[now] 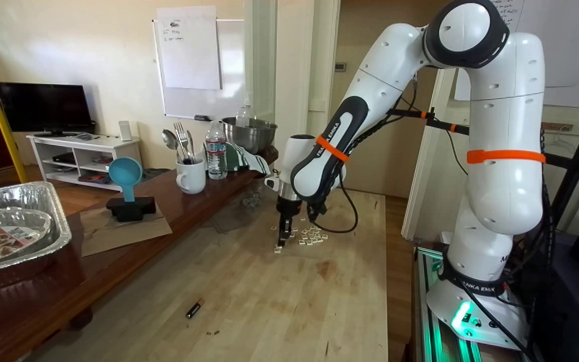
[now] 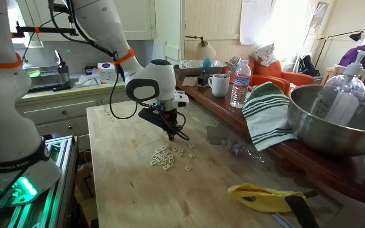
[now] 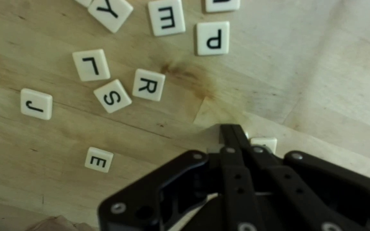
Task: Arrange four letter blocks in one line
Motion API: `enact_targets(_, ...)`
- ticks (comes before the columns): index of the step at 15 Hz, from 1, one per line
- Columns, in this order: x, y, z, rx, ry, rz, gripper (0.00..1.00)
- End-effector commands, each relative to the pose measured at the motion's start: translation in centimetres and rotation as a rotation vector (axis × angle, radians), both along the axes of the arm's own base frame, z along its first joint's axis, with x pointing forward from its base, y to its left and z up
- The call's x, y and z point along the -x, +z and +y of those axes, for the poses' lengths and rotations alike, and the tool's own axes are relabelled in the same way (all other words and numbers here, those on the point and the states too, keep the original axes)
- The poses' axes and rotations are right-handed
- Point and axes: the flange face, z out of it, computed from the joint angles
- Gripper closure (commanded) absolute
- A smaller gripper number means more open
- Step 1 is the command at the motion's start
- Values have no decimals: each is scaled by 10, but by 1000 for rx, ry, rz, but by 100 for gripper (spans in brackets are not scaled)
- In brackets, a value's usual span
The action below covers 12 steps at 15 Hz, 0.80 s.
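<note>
I'm seeing gripper (image 3: 231, 125) closed tip-to-tip, seemingly empty — for aligning half-hidden letter block (image 3: 268, 141), wrist view's lower right — I'm favouring light, square pushes.

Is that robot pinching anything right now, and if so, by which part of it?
Nothing is held: the gripper is shut, its jaws together with nothing between them. A letter block shows beside them, outside the grip.

There's room to pass over the tabletop (image 1: 249, 286) between letter blocks (image 2: 163, 162) and battery (image 1: 195, 307). By the dark counter (image 1: 189, 211), a bottle (image 2: 241, 149) on its side is in the way.
</note>
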Motion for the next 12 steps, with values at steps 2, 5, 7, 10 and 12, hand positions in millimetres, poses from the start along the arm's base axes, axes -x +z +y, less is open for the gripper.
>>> enact_targets(2,-2,-9,4,-27,-52,48,100)
enact_targets(5,-2,-9,4,-31,-86,52,100)
enact_targets(7,-2,-9,4,-35,-109,54,100)
enact_targets(10,-3,-10,5,-40,-134,59,100)
enact_targets(12,-4,-10,6,-43,-144,63,100)
